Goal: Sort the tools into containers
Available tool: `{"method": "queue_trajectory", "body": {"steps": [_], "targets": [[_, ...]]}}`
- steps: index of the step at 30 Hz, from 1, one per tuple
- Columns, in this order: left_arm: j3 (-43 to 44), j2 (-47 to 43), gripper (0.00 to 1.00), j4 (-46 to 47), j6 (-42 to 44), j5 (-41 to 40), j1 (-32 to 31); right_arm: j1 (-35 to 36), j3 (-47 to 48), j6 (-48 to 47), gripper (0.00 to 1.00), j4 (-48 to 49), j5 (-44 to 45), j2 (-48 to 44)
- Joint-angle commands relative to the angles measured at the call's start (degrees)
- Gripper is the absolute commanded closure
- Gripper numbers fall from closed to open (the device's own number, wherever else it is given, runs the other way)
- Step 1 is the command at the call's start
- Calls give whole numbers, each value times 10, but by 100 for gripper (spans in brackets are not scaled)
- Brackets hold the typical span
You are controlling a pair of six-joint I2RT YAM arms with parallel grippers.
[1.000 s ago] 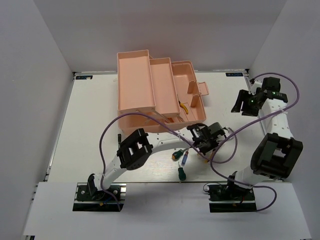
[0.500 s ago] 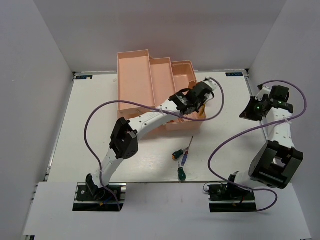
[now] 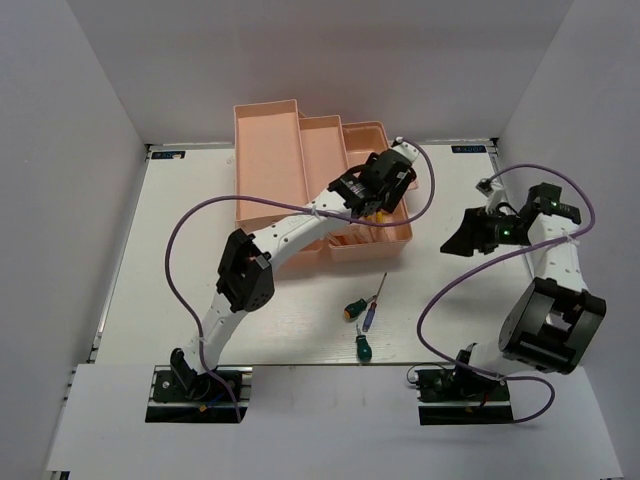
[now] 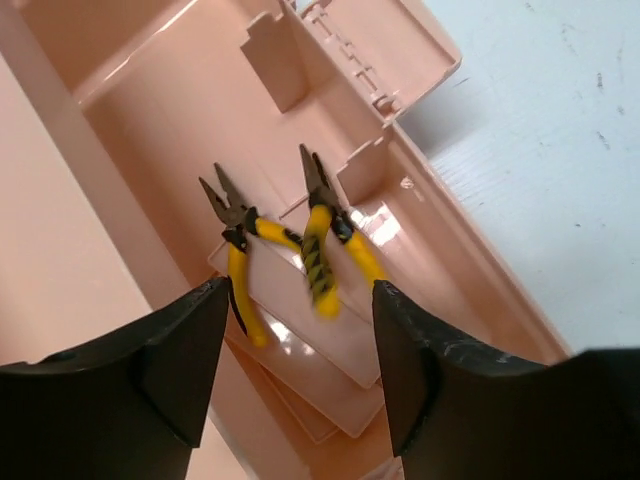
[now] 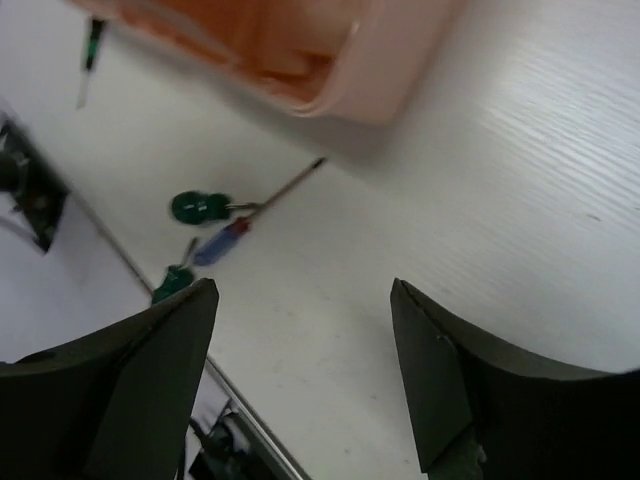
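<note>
Two yellow-and-black pliers (image 4: 238, 250) lie side by side in the right compartment of the toolbox (image 3: 270, 150). My left gripper (image 4: 300, 300) hangs directly above them, jaws apart and empty, arm stretched across the toolbox. Green stubby screwdrivers (image 5: 200, 207) and a blue-handled screwdriver (image 5: 225, 243) lie on the table (image 3: 180, 250) before the toolbox. My right gripper (image 5: 302, 310) hovers to the toolbox's right, jaws wide and empty.

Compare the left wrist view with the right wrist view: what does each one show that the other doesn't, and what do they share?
Left wrist only: the left pliers and right pliers, yellow-and-black, inside the pink toolbox. Right wrist only: a green stubby screwdriver, a second green screwdriver, a blue-handled screwdriver and a thin screwdriver, all on the table. Both: the toolbox and the white table.
</note>
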Motion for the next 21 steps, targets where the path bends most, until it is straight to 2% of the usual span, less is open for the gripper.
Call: {"method": "queue_trajectory", "body": {"steps": [1,2,3,4,5,6,7,8,9,10,11,12,13,14,15,16,18,21], "targets": [[44,-29,30,18,-3,12,-4,37,29,-242,26,-181,-156,30],[49,-40,30,12,-3,5,-4,62,27,-259,41,-204,-154,31],[49,-50,31,6,2,-2,-9,74,23,-273,49,-217,-152,27],[49,-76,51,6,2,-9,-9,86,7,-323,58,-221,-149,22],[41,-91,66,-14,2,-9,-16,135,-15,-346,75,-230,-136,12],[27,-113,78,-23,-4,-3,-16,154,-29,-362,80,-227,-133,-6],[-33,-139,93,-28,-9,19,-22,189,-65,-425,82,-224,-130,-16],[-79,-207,95,-28,-21,29,-22,231,-104,-441,80,-204,-116,-53],[-136,-247,95,-19,-30,34,-22,247,-142,-460,74,-167,-110,-67],[-254,-287,90,-13,-43,51,-27,284,-163,-460,65,-142,-103,-79],[-311,-326,81,-13,-59,62,-27,315,-180,-469,44,-86,-75,-117],[-367,-363,68,-5,-96,62,-27,342,-226,-470,39,-35,-63,-126],[-466,-428,56,2,-113,89,-27,354,-238,-468,36,18,-52,-137],[-509,-454,41,11,-124,108,-27,365,-245,-482,34,36,-21,-146],[-545,-476,37,16,-161,115,-27,392,-262,-493,29,51,-8,-143],[-603,-505,34,25,-178,130,-32,398,-264,-502,29,83,2,-135],[-655,-521,31,35,-211,135,-38,415,-261,-540,26,102,31,-102],[-684,-529,31,35,-243,121,-38,427,-254,-599,26,133,47,-70]]}}
